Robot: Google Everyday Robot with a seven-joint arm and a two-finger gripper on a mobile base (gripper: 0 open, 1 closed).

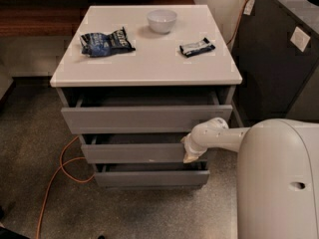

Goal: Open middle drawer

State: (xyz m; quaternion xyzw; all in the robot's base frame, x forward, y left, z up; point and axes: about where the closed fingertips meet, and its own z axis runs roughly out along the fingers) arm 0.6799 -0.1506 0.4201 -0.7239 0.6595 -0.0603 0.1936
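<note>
The middle drawer (134,153) is a flat grey handleless front with a tiny white speck near its lower edge, partly pulled out of the cabinet. The taller top drawer (144,118) above it and the lowest drawer (149,178) below it also stand partly out. My gripper (190,152) is at the right end of the middle drawer's front, reaching in from the right on a white arm (224,136). Its tips are at the panel's top and bottom edges, a little in from its right end.
On the white cabinet top (144,68) lie a dark chip bag (105,42), a white bowl (161,20) and a dark snack bar (197,47). An orange cable (60,176) runs on the floor at the left. A dark cabinet (284,54) stands at the right.
</note>
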